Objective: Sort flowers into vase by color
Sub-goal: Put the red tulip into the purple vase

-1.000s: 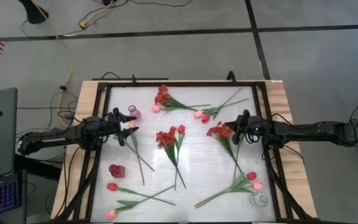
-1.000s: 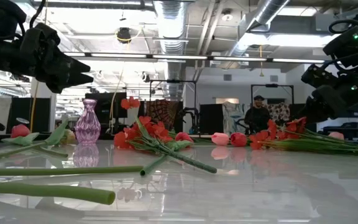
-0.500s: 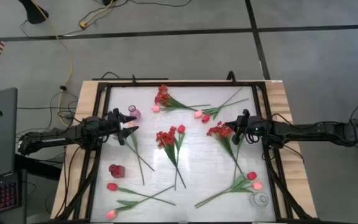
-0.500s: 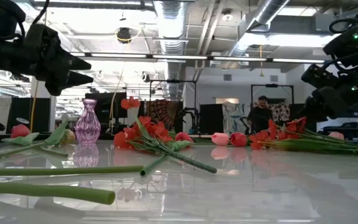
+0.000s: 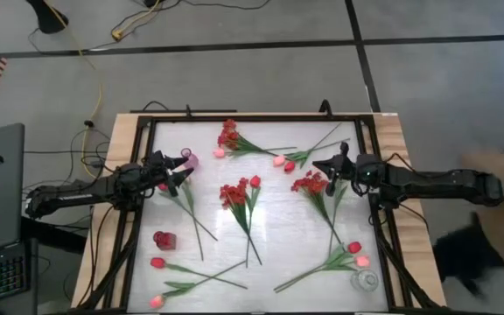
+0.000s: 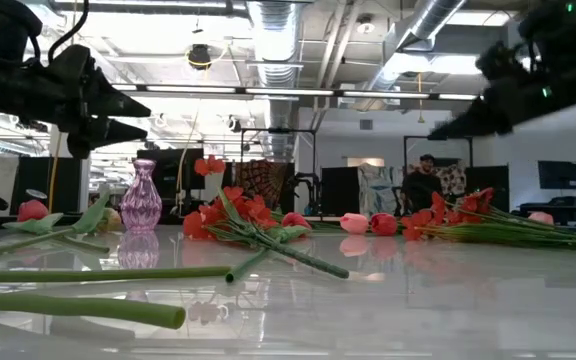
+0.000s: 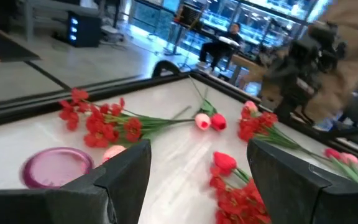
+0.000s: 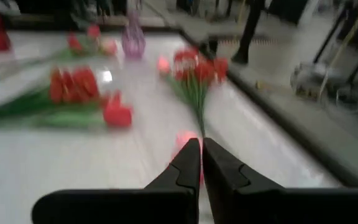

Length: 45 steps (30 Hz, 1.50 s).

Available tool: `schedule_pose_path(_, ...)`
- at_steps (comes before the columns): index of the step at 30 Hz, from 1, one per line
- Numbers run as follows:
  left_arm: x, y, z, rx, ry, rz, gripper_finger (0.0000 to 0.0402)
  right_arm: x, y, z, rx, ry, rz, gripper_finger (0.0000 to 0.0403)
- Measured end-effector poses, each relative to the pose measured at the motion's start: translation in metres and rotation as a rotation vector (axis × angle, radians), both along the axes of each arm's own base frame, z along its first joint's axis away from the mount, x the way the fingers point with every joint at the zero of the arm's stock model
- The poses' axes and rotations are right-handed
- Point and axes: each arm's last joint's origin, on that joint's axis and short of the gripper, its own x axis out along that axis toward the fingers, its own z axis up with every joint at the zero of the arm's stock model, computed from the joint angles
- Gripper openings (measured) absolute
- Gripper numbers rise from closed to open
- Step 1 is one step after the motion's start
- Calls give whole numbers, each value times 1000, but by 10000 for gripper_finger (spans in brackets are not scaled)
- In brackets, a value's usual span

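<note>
1. The right gripper (image 5: 319,165), jaws pressed together and empty, is lifting off the red spray (image 5: 309,184) at centre right of the worktop (image 5: 278,219).
2. The left gripper (image 5: 182,171), jaws wide, is hovering near the purple vase (image 5: 187,158) at upper left; no flowers are sorted yet.

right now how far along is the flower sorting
Nothing looks sorted: the pink vase, red vase and clear vase hold no flowers, and every spray lies flat on the table. Neither gripper holds anything: left gripper open near the pink vase, right gripper shut above a red spray. All flowers remain.
</note>
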Motion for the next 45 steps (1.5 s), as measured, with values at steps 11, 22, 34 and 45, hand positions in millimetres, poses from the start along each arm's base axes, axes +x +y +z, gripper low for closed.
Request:
schedule_pose_path(11, -10, -3, 44, 61, 79, -37, 254, 10, 5, 62, -50, -158, 88, 47)
schedule_pose_path(22, -13, -2, 96, 113, 240, 5, 254, 34, -1, 105, 5, -21, 49, 66)
schedule_pose_path(34, 27, 5, 84, 171, 415, -59, 254, 54, -59, 105, 179, 660, -118, 143)
schedule_pose_path(45, 33, 6, 84, 159, 398, -57, 254, 91, -123, 61, 103, 1092, 45, 168)
